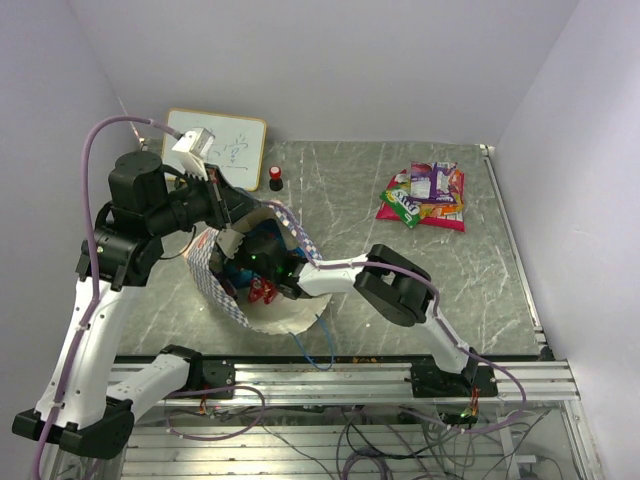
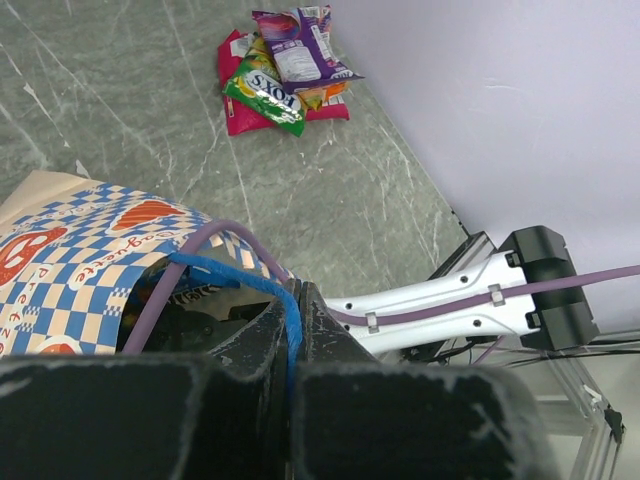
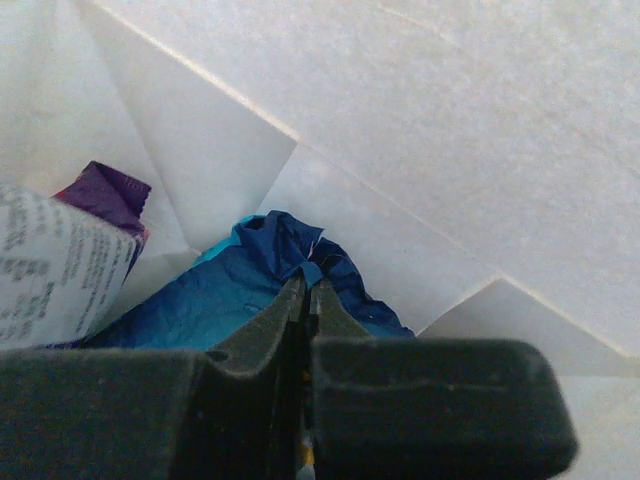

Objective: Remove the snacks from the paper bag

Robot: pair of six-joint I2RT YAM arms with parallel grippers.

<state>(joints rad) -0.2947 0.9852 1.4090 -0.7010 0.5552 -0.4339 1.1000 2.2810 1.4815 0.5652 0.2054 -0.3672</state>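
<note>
Pinching only a corner of the blue packet (image 3: 205, 305), the right gripper (image 3: 305, 287) could slip; left gripper (image 2: 297, 300) clamps the bag (image 2: 80, 270) handle (image 2: 240, 275).

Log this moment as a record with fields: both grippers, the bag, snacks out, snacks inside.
left gripper: shut on the blue cord handle
right gripper: inside the bag, shut on the blue packet
paper bag: lying on the table, mouth toward the right arm
snacks out: pile of packets, far right of the table
snacks inside: blue packet, purple packet, possibly more
</note>
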